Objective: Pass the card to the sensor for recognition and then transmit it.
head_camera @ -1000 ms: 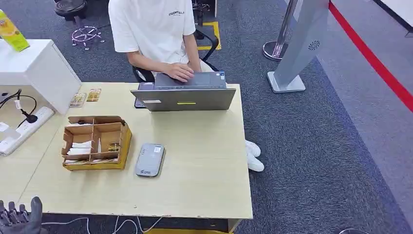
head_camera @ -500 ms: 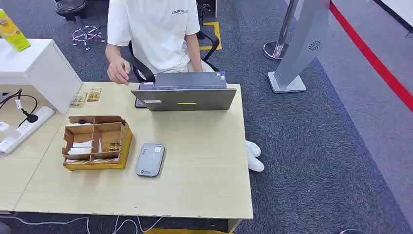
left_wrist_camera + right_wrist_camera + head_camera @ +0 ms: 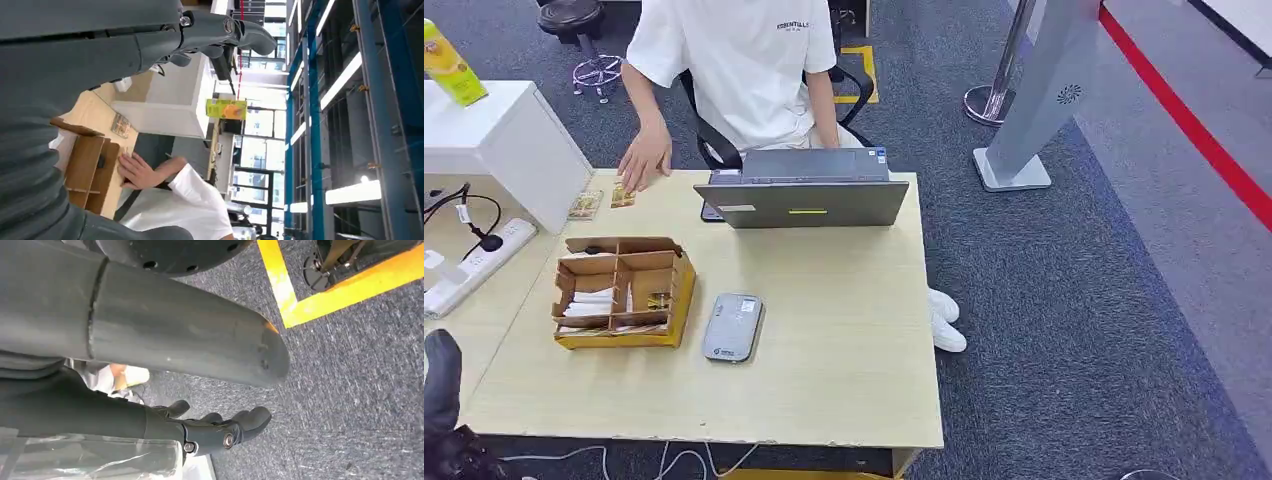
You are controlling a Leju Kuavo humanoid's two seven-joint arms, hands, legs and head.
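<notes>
Left hand (image 3: 442, 385) empty beside table (image 3: 844, 330), right hand (image 3: 220, 432) empty (over carpet), person's hand (image 3: 644, 160) on card (image 3: 622, 195)

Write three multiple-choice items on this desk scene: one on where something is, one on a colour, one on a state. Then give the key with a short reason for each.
1. Where does the grey card reader lie?
A. On the laptop
B. On the table beside the cardboard box
C. On the floor

2. What colour is the carton on the white cabinet?
A. Blue
B. Red
C. Yellow-green

3. What is the left robot hand holding?
A. Nothing
B. A card
C. The power strip

Key:
1 B, it rests flat on the table next to the cardboard box.
2 C, the carton is yellow-green in the head view.
3 A, its fingers are spread with nothing between them.
</notes>
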